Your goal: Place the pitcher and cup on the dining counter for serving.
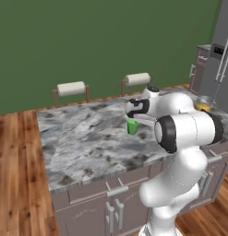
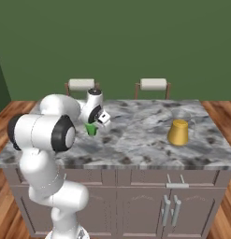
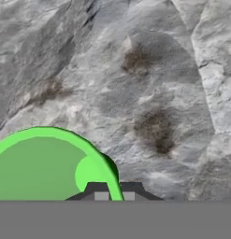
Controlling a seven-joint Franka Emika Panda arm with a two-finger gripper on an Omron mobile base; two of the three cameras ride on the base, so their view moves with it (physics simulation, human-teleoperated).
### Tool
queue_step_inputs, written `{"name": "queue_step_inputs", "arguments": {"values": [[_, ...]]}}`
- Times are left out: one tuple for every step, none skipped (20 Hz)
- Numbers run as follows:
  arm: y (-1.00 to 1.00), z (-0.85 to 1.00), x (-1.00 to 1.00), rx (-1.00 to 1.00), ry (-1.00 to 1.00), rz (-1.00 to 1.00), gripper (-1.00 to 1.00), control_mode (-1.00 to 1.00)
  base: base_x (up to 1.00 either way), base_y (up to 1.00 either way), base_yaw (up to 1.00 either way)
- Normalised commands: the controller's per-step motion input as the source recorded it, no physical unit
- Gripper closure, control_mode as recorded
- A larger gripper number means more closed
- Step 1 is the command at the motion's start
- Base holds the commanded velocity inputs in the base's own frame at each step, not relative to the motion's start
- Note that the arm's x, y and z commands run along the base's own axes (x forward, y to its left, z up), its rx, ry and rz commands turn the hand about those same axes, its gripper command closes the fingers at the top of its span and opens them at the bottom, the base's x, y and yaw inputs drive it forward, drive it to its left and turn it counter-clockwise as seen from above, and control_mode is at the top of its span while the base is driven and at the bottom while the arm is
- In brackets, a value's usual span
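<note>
The gripper (image 2: 95, 124) hung low over the dining counter (image 2: 135, 140), and the green cup (image 2: 91, 129) was pinched at its rim between the two fingers, one inside and one outside. The fingers were nearly closed, with only the thin wall of the cup between them. The cup looked close to the marble top, but I could not tell if its bottom already touched the stone.

This was the main risk, in my opinion. If the fingers opened while the cup was not yet on the stone, it could drop and tip over, because it is small and light. A grip on one side of the rim could also let it tilt.

The pitcher (image 2: 178, 132) stood on the same counter, well apart from the cup, so a collision seemed unlikely.

The right base view showed the pitcher whole, with its yellow-orange lower part; in the left base view the arm covered only its lower part. The hand view showed the cup rim (image 3: 65, 140) and the fingertips (image 3: 101, 196) astride it.
</note>
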Motion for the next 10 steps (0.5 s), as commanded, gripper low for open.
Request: {"name": "queue_step_inputs", "arguments": {"values": [[0.12, -0.72, 0.52, -0.07, 0.00, -0.02, 1.00, -1.00, 0.00, 0.00, 0.00], [0.17, -0.70, 0.51, -0.08, 0.00, -0.01, 1.00, -1.00, 0.00, 0.00, 0.00], [0.19, -0.74, 0.49, -0.08, 0.00, -0.01, 1.00, -1.00, 0.00, 0.00, 0.00], [0.21, -0.82, 0.39, -0.05, 0.00, -0.01, 1.00, -1.00, 0.00, 0.00, 0.00], [0.21, -0.86, 0.29, -0.02, 0.00, 0.00, 1.00, -1.00, 0.00, 0.00, 0.00], [0.18, -0.84, 0.24, 0.00, 0.00, 0.00, 1.00, -1.00, 0.00, 0.00, 0.00], [0.18, -0.76, 0.16, 0.00, 0.00, 0.00, 1.00, -1.00, 0.00, 0.00, 0.00], [0.14, -0.71, 0.14, 0.00, 0.00, 0.00, 1.00, -1.00, 0.00, 0.00, 0.00], [0.11, -0.64, 0.13, 0.00, 0.00, 0.00, 1.00, -1.00, 0.00, 0.00, 0.00], [0.09, -0.60, 0.13, 0.00, 0.00, 0.00, 1.00, -1.00, 0.00, 0.00, 0.00]]}}
